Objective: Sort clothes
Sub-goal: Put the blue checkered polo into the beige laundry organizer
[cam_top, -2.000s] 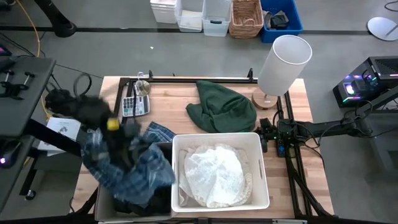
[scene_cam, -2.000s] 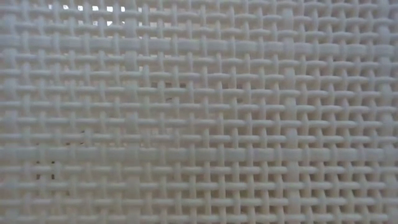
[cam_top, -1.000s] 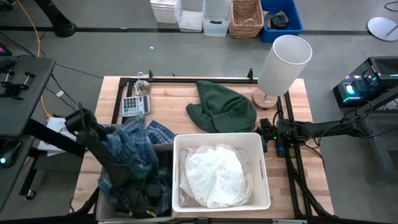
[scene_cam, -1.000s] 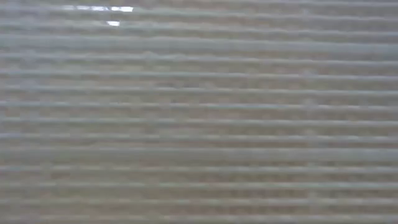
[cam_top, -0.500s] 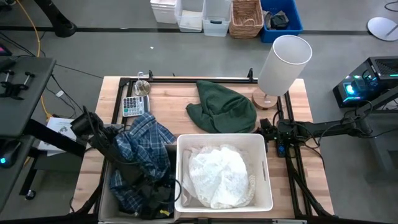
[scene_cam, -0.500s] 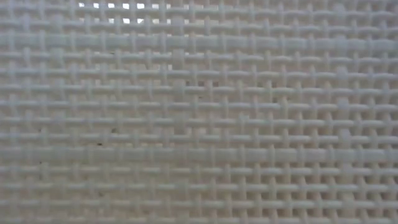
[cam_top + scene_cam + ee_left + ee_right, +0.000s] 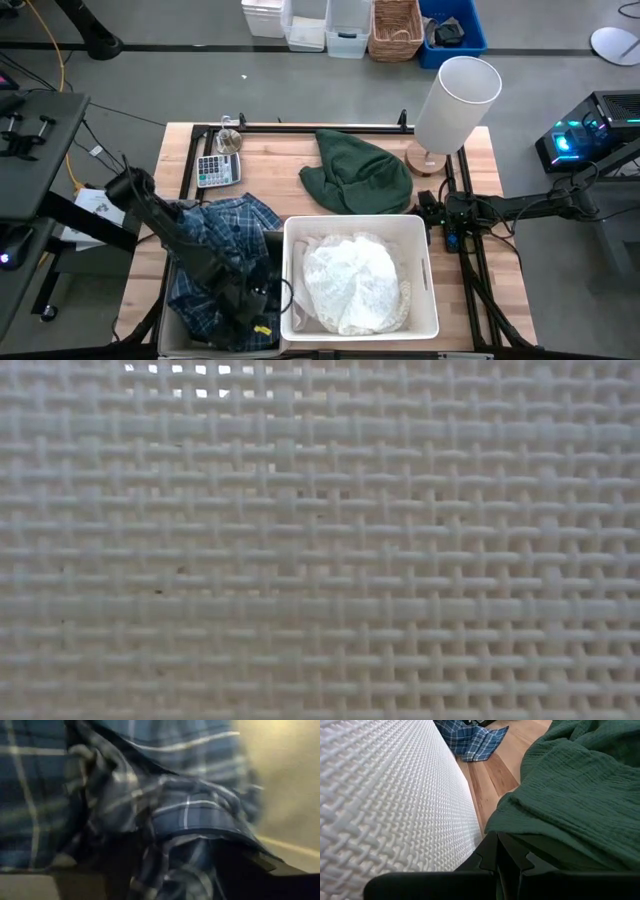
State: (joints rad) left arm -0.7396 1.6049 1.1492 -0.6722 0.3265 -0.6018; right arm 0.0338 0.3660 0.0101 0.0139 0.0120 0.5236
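The plaid shirt (image 7: 215,255) has sunk lower, bunched around the left tool (image 7: 250,305); grip state unclear.

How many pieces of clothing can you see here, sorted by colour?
White, a heap whose pieces cannot be told apart: 1, white clothes in the white bin
Blue-white plaid: 1, plaid shirt under the left gripper
Dark green: 1, green garment on the table
Total: 3

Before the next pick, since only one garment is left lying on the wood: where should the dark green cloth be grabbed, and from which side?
Take the dark green garment from straight above, at a raised fold near the middle of the heap. It lies crumpled on the table, so its flat edges offer little to pinch. The right end effector sits low beside its near edge, next to the white bin.
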